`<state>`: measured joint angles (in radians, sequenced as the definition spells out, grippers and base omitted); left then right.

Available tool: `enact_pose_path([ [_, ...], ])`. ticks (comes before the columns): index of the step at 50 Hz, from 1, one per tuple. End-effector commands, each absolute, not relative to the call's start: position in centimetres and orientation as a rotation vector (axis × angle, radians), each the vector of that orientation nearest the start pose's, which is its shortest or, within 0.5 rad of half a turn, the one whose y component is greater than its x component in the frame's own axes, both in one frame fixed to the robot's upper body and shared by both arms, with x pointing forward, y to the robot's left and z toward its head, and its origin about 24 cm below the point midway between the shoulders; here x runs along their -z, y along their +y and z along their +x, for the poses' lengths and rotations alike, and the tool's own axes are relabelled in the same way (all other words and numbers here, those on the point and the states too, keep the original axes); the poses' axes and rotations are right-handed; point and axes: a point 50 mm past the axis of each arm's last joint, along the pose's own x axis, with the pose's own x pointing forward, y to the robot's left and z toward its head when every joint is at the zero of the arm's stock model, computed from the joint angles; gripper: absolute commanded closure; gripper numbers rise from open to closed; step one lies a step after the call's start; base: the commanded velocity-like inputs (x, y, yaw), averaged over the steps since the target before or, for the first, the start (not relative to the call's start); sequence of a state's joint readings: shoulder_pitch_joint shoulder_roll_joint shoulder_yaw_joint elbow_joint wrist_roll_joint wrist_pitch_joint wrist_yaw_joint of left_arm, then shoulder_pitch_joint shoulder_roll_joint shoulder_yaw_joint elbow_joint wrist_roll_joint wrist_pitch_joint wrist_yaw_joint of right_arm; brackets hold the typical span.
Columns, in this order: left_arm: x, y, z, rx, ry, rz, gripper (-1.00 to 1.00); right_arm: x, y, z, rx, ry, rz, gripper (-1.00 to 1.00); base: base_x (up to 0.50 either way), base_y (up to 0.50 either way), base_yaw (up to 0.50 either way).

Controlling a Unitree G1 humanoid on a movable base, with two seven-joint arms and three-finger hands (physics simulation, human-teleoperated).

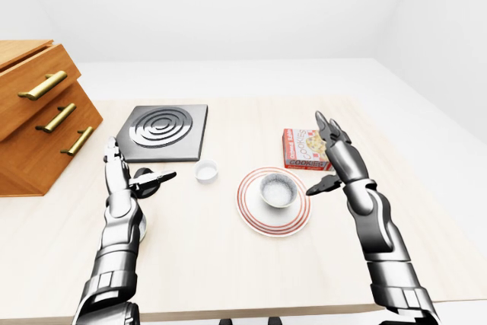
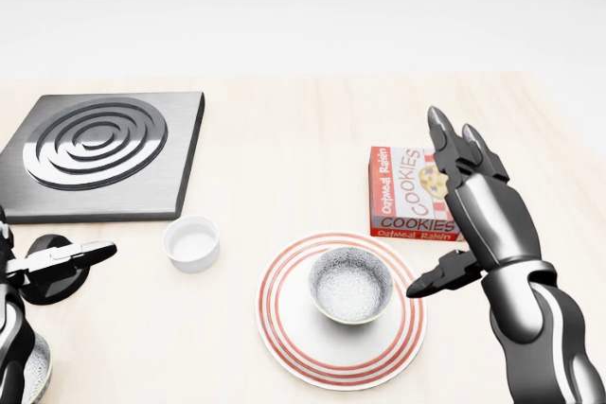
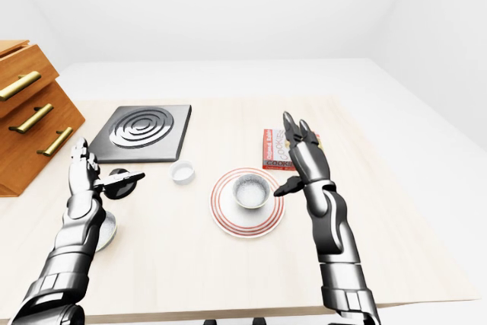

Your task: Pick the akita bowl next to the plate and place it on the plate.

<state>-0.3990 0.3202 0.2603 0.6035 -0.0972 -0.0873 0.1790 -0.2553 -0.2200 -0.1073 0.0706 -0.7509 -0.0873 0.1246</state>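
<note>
I see the akita bowl point(image 2: 350, 285) sitting upright on the plate point(image 2: 284, 333), near centre of the table point(image 2: 284, 139). My right hand point(image 2: 462, 219) hovers just right of it, fingers spread, gripping nothing. My left hand point(image 1: 125, 176) is raised far left, fingers apart, empty. Cookie box point(image 2: 405, 194) lies beyond the plate.

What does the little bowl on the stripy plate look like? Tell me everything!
The akita bowl is small and round, speckled grey-white inside with a pale rim, and looks like glazed ceramic. It sits upright and empty near the middle of the plate, a white plate with red rings. Only the plate touches it. The right hand hangs open beside it, to the right in the head view, not touching.
</note>
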Motion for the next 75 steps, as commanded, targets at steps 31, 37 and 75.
enact_pose_path([
  [31,-5.0,28.1,31.1,-0.457,0.066,0.102,-1.0,-10.6,-18.9,30.1,-0.003,-0.198,-0.93,-1.0,0.0,0.0,0.0],
  [37,-5.3,28.0,31.1,-0.457,0.05,0.104,-1.0,-10.5,-19.0,30.1,-0.001,-0.194,-0.93,-1.0,0.0,0.0,0.0],
  [75,-6.2,28.0,31.0,-0.46,0.005,0.107,-1.0,-14.0,-18.8,30.1,0.066,-0.337,-0.899,-1.0,0.0,0.0,0.0],
])
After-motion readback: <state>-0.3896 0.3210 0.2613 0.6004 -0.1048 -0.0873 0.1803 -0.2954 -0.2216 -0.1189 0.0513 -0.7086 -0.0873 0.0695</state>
